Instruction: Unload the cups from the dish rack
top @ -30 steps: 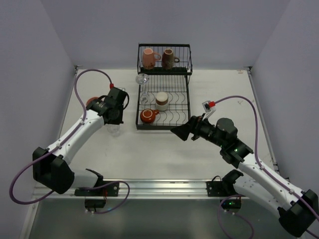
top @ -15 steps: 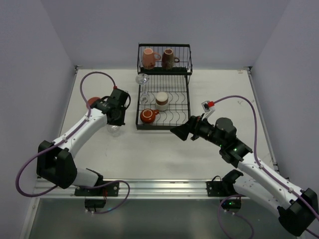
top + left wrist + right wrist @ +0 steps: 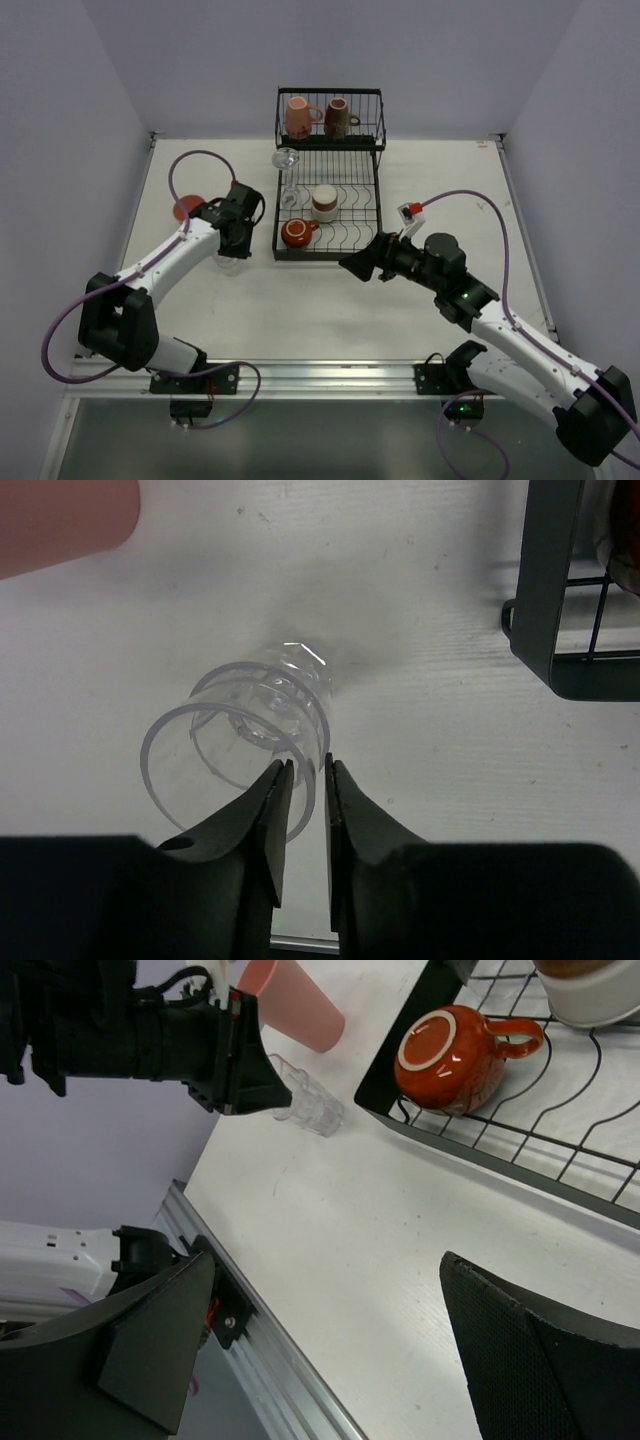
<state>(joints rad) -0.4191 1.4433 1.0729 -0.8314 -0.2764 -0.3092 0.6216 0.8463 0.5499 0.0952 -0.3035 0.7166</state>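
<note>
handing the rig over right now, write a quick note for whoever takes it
Left gripper: jaws narrowly apart at the rim of a glass on the table; grip unclear.
Right gripper: open, empty, near the rack front edge.
Done: that glass and the tumbler are on the table, left of the rack.
Left: pink mug and brown mug in the upper tier; second glass, white cup and orange cup on the lower tier.

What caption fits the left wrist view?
Left gripper, jaws narrowly parted astride the rim of a clear glass on the table, dish rack corner at right.
</note>
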